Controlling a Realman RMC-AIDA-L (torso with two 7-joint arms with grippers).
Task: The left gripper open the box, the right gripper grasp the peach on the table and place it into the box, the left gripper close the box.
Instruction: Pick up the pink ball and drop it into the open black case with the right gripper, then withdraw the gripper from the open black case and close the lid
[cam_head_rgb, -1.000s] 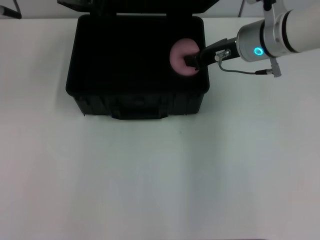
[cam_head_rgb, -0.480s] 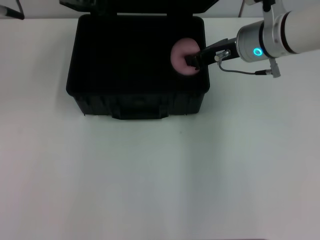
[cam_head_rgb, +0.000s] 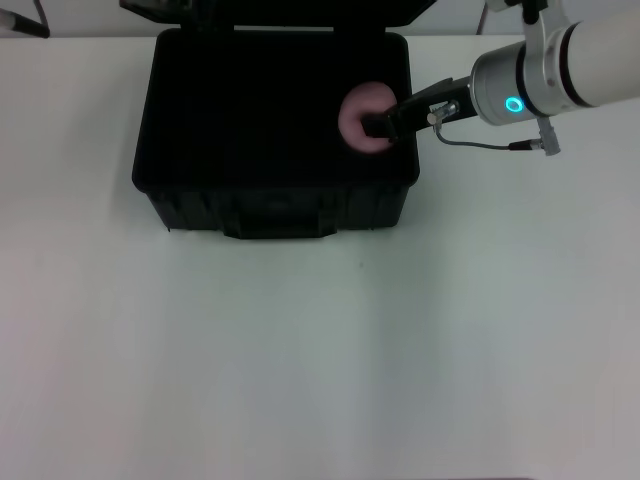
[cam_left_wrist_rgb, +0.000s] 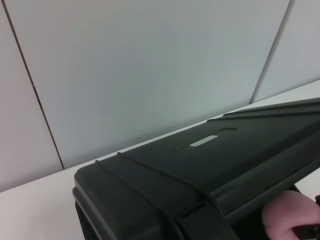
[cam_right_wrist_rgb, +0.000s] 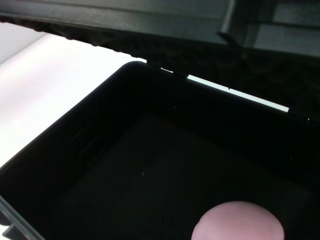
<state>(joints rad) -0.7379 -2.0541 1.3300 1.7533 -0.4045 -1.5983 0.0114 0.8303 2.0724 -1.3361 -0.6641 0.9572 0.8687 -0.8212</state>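
White flat table fills the head view. Large black ribbed hard-plastic box sits at 12 o'clock, lid raised, dark interior exposed. Right gripper, slim black claw on a silver-white arm with cyan ring, reaches in over the box's 3 o'clock wall, nearly shut and opening, at the small pale pink matte peach inside the box near that wall. Left gripper not visible; its wrist camera looks across the raised lid.
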